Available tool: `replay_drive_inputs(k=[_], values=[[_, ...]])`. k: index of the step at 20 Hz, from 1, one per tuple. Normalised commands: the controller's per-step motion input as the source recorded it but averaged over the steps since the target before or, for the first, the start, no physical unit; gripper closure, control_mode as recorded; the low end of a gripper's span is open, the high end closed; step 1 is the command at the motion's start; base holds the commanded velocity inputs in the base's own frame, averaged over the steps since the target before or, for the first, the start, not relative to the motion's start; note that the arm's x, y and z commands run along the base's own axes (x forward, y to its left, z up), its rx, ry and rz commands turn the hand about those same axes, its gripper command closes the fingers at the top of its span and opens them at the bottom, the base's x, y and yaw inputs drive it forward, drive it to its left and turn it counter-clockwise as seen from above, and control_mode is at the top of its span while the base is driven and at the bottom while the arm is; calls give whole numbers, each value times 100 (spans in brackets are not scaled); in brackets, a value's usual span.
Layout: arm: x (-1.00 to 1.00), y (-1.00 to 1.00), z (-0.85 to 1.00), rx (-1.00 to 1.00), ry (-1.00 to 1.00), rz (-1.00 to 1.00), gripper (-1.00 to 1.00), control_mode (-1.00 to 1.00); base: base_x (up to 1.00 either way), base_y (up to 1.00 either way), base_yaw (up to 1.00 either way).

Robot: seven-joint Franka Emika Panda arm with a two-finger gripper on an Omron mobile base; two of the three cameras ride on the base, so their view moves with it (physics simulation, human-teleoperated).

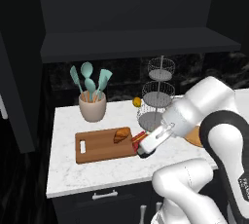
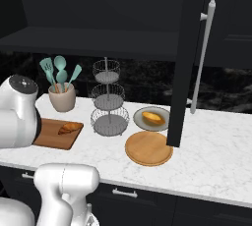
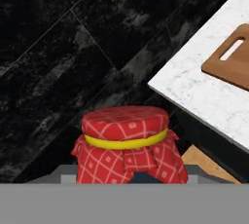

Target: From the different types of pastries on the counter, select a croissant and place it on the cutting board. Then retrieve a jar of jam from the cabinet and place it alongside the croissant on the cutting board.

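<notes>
The dark golden croissant (image 1: pixel 121 134) lies on the right part of the brown cutting board (image 1: pixel 99 147) on the white counter (image 1: pixel 68 169); the croissant (image 2: pixel 70 127) and the board (image 2: pixel 54 135) also show from the right. My gripper (image 1: pixel 142 149) hangs at the board's right edge, shut on the jar of jam (image 1: pixel 138 140). In the hand view the jar (image 3: pixel 126 142) shows its red checked cloth top with a yellow band, close up and hiding my fingertips. The board's slotted end (image 3: pixel 232 57) is at the upper right there. The black cabinet shelf (image 1: pixel 141 46) runs above.
A beige utensil cup (image 1: pixel 92 106) stands behind the board. A three-tier wire rack (image 2: pixel 108 104) and a small yellow fruit (image 1: pixel 137 102) are to its right. The paler pastry (image 2: pixel 153 118) lies on a plate, beside a round wooden plate (image 2: pixel 148 148). The open cabinet door (image 2: pixel 189 63) hangs over them.
</notes>
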Motion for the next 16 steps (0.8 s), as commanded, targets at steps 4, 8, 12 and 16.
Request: replay_drive_inputs(k=[4, 8, 12, 16], values=[[20, 3, -64, 17, -24, 26, 100, -100, 0, 0, 0], [15, 9, -61, 21, -28, 26, 100, -100, 0, 0, 0], [13, 13, -64, 22, -29, 25, 100, -100, 0, 0, 0], [13, 13, -59, 26, -30, 20, 100, -100, 0, 0, 0]])
